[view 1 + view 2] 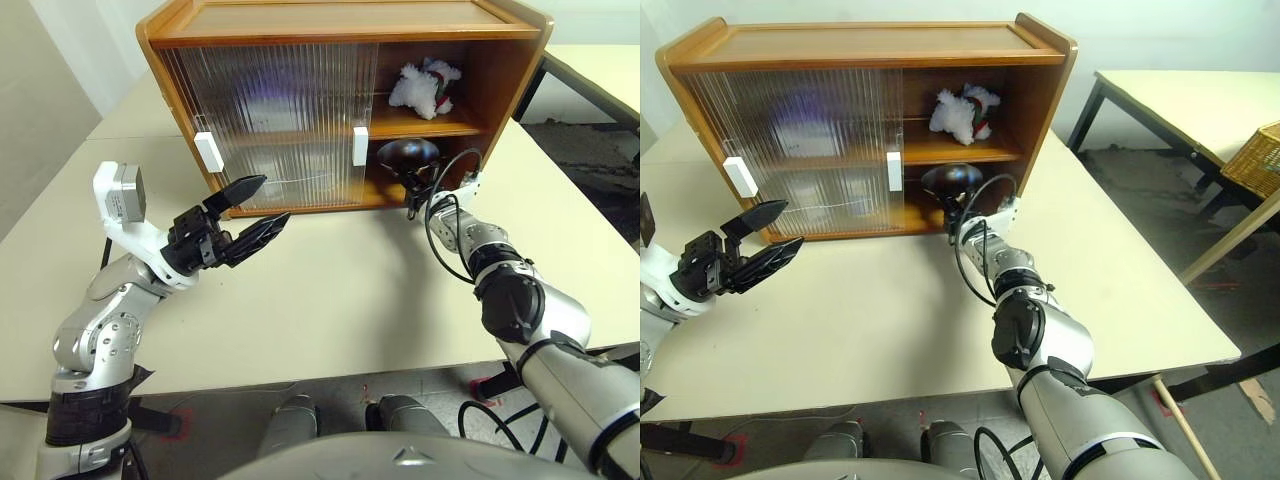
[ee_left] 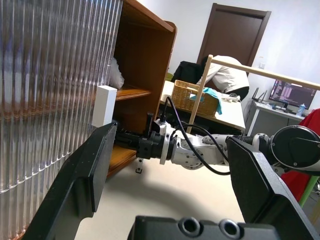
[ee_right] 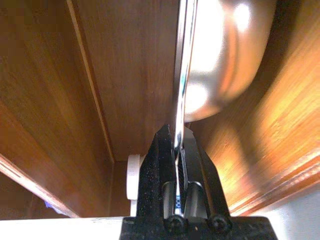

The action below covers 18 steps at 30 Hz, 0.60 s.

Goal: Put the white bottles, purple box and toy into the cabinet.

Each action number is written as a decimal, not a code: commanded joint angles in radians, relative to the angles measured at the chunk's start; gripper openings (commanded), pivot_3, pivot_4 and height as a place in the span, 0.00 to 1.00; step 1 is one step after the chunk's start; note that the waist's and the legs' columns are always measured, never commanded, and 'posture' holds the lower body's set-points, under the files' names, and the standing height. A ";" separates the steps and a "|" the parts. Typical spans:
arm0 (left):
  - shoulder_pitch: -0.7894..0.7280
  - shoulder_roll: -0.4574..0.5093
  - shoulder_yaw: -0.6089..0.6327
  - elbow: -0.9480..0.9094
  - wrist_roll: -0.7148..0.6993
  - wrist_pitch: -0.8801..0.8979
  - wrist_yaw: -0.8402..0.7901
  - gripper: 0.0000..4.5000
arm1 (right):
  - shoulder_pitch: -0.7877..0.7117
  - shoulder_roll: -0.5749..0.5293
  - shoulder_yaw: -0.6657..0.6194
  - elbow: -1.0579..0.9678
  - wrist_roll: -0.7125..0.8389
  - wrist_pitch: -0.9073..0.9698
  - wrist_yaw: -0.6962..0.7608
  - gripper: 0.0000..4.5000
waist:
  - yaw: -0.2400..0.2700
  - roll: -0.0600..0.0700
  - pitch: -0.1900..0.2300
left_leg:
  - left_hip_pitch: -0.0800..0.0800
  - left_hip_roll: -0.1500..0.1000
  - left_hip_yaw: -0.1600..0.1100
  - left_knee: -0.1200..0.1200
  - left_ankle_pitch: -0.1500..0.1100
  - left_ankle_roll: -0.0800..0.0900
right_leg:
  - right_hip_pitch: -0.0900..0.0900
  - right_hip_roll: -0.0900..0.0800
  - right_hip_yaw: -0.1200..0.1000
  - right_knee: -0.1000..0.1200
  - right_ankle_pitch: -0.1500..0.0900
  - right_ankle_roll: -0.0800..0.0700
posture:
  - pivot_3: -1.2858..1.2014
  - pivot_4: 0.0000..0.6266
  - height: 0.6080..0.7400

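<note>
- Right gripper (image 1: 412, 190) is reaching into the cabinet's (image 1: 340, 30) lower shelf, clenching a steel bowl's (image 3: 220, 60) rim.
- Toy (image 1: 425, 87) is lying on the upper shelf.
- Left gripper (image 1: 252, 212) is hovering, released, over the table (image 1: 330, 300).
- Right wrist view is revealing a white sliding-door handle.

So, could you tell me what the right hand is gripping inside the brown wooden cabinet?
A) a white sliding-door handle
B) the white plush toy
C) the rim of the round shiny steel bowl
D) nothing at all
C: the right hand is shut on the thin rim of the round shiny steel bowl, in the lower compartment of the brown wooden cabinet.
</note>
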 commanded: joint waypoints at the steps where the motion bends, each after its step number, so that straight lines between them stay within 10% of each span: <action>1: -0.005 0.014 0.005 -0.026 -0.007 0.012 0.006 1.00 | -0.009 0.010 -0.035 0.017 -0.007 -0.040 -0.033 0.01 | 0.000 0.000 0.000 | 0.000 0.000 0.000 0.000 0.000 0.000 | 0.000 0.000 0.000 0.001 0.000 0.000 | 0.54 0.06 1.00; 6: -0.012 0.022 0.005 -0.021 -0.010 0.013 0.007 1.00 | -0.024 0.028 -0.044 0.021 -0.026 -0.054 -0.073 0.24 | 0.000 0.000 0.000 | 0.001 0.000 0.000 0.000 0.000 0.000 | -0.001 0.000 0.000 0.002 -0.001 -0.002 | 0.54 0.06 1.00; 15: -0.017 0.002 -0.015 -0.016 -0.005 0.002 0.011 1.00 | -0.009 -0.017 -0.066 0.005 -0.022 0.015 -0.068 0.99 | 0.000 0.000 0.000 | 0.001 0.000 0.000 0.000 0.000 0.000 | -0.001 0.000 0.000 0.003 -0.002 -0.004 | 0.53 0.06 1.00; 18: -0.026 -0.007 -0.024 -0.005 0.001 -0.003 0.005 1.00 | 0.011 -0.049 -0.066 -0.011 -0.019 0.098 -0.066 0.99 | 0.000 0.000 0.000 | 0.001 0.000 0.000 0.000 0.000 0.000 | 0.000 0.000 0.000 0.003 -0.002 -0.003 | 0.53 0.06 1.00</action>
